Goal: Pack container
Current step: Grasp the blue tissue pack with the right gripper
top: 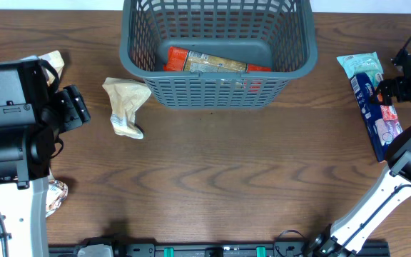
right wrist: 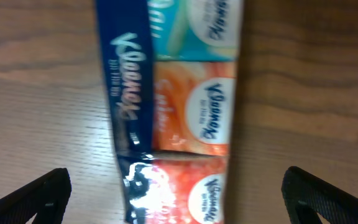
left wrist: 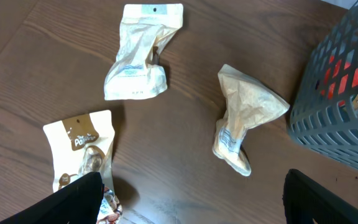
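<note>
Hovering the right gripper [right wrist: 176, 180], jaws wide apart, over the long tissue pack [right wrist: 166, 93] right of the basket [top: 216, 73], probably risking a slippery off-centre grab.

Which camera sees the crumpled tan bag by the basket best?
The left wrist view: the bag is whole, close and sharp there. Overhead shows the bag small, beside the basket. The right wrist view misses it.

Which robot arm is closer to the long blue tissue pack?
Right. The right gripper hovers directly over the blue tissue pack; the left gripper is far across the table, by the beige packets.
</note>
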Available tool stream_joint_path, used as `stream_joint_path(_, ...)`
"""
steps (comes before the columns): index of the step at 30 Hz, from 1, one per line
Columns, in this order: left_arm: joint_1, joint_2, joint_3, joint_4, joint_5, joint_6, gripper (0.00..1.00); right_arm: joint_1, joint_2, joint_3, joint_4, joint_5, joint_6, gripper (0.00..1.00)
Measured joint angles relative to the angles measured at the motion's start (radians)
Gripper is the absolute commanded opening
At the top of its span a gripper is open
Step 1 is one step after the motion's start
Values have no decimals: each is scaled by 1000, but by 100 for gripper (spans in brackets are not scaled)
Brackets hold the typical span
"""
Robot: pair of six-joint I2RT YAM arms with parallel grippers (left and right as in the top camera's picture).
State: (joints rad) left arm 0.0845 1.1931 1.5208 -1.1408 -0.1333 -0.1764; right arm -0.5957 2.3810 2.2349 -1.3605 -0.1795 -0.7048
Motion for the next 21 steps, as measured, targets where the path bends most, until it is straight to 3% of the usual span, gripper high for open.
stream_joint_path(14, 0, 0, 0, 3, 0, 0, 81, 22, 84, -1, 18, 83, 105, 96)
stream_joint_path(21, 0, 0, 0, 4, 0, 0, 81, 51, 117, -2, 22, 84, 122, 87)
